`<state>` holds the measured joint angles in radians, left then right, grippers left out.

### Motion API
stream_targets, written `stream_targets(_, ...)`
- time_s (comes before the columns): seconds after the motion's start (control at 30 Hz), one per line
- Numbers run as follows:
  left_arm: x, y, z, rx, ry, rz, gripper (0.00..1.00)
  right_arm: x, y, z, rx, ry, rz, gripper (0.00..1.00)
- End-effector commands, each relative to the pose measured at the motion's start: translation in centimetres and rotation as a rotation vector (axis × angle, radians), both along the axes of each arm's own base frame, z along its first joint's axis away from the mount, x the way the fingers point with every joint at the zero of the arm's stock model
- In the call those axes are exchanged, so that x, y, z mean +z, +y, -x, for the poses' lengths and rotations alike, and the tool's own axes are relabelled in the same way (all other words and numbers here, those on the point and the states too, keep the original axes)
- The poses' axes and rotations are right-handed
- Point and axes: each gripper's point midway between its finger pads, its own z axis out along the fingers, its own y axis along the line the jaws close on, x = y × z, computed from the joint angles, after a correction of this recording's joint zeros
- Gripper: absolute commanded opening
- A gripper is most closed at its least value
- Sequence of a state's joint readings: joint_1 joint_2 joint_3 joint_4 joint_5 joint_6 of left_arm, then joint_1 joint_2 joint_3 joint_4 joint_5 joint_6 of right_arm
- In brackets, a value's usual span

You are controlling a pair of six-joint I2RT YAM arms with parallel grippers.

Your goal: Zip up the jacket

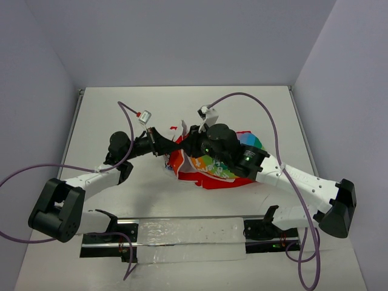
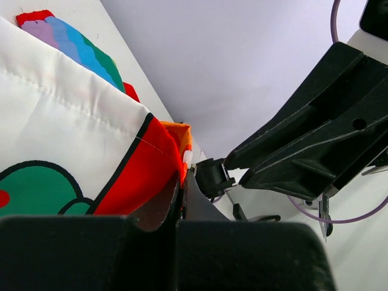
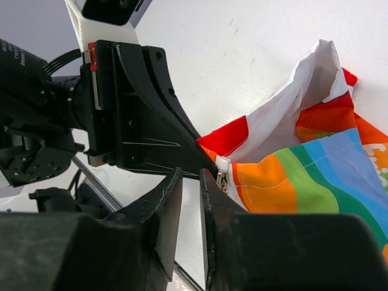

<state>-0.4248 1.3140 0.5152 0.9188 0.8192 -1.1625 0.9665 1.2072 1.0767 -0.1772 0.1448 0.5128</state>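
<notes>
My left gripper (image 2: 182, 194) is pinching a red corner of the jacket (image 1: 209, 167), which lies bunched in the middle of the table (image 1: 182, 109), a little to the right. If this pinch slips, the edge goes slack and the zipper may jam. My right gripper (image 3: 191, 182) has its fingers nearly together, just beside the small zipper pull (image 3: 222, 174). I cannot tell if they hold it, and they could miss it or catch fabric instead.
</notes>
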Motion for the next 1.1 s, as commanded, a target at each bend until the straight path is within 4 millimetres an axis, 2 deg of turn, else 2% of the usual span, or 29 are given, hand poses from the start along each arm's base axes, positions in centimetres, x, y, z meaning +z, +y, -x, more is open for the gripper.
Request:
stream_targets(0.0, 2.4, -0.3, 0.3, -0.022, -0.099, 0.025, 0.0, 2.4, -0.1, -0.4, -0.018, -0.06, -0.026, 0.32)
stream_targets(0.07, 2.3, -0.2, 0.3, -0.021, -0.098, 0.018, 0.0, 1.9, -0.6, -0.4, -0.02, -0.062, 0.007, 0.42)
stream_targets(0.13, 2.4, -0.2, 0.4, -0.022, -0.104, 0.016, 0.0, 1.8, -1.1, -0.4, -0.001, -0.075, 0.032, 0.46)
stream_targets(0.17, 2.4, -0.2, 0.4, -0.023, -0.106, 0.015, 0.0, 1.8, -1.3, -0.3, 0.008, -0.078, 0.037, 0.51)
stream_targets(0.27, 2.6, -0.2, 0.6, -0.03, -0.114, 0.011, 0.0, 1.3, -2.1, 0.1, 0.086, -0.077, 0.035, 0.55)
stream_targets(0.3, 2.6, -0.2, 0.6, -0.031, -0.116, 0.009, 0.0, 1.1, -2.1, 0.6, 0.132, -0.072, 0.032, 0.55)
stream_targets(0.47, 2.7, -0.2, 0.7, -0.039, -0.123, 0.005, 0.0, 0.0, -2.7, 0.6, 0.241, -0.062, 0.032, 0.58)
stream_targets(0.7, 2.8, -0.3, 0.7, -0.048, -0.125, 0.008, 0.0, -0.4, -1.6, 0.8, 0.357, -0.059, 0.036, 0.59)
stream_targets(0.87, 2.9, -0.3, 0.7, -0.049, -0.126, 0.011, 0.0, -0.3, -1.2, 0.6, 0.372, -0.054, 0.024, 0.58)
stream_targets(1.07, 2.9, -0.3, 0.8, -0.052, -0.13, 0.008, 0.0, 0.1, -1.9, -0.3, 0.315, -0.055, -0.002, 0.58)
